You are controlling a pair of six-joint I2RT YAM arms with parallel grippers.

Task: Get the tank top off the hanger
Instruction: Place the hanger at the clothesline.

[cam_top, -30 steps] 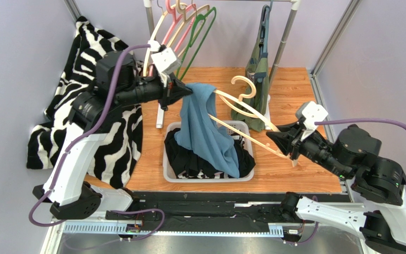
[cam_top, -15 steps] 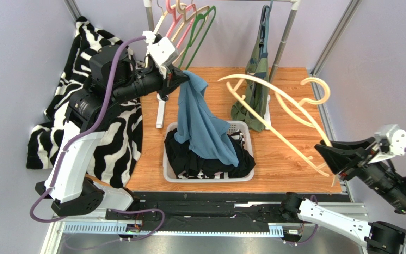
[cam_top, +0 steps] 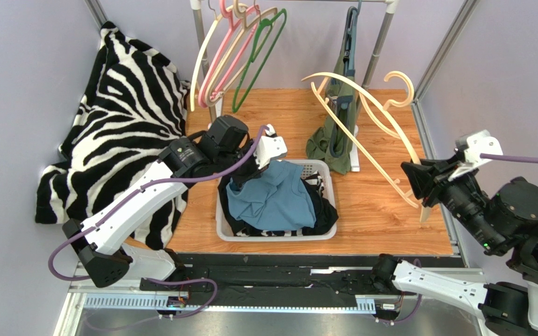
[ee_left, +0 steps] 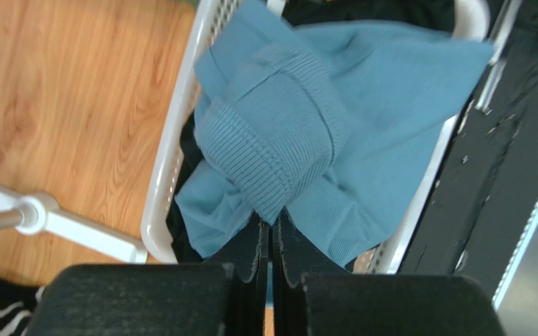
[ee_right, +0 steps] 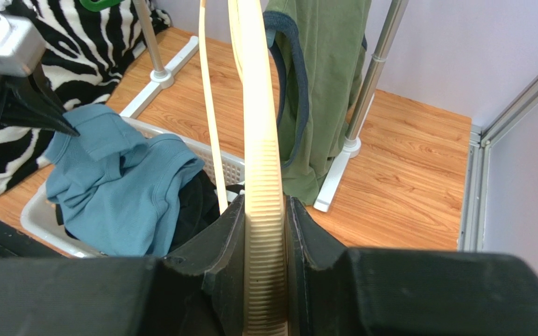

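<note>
Top external: centre-left, we note the left claw (ee_left: 273,227) pressed together on a ribbed edge of the blue tank top (cam_top: 273,204). It sits low over the white basket (cam_top: 277,237), likely so the garment lands there. The tank top lies heaped in the basket, free of the hanger (ee_right: 259,140). At right, the right claw (ee_right: 265,217) pinches the bare cream hanger's bar, holding it raised and well apart from the cloth.
</note>
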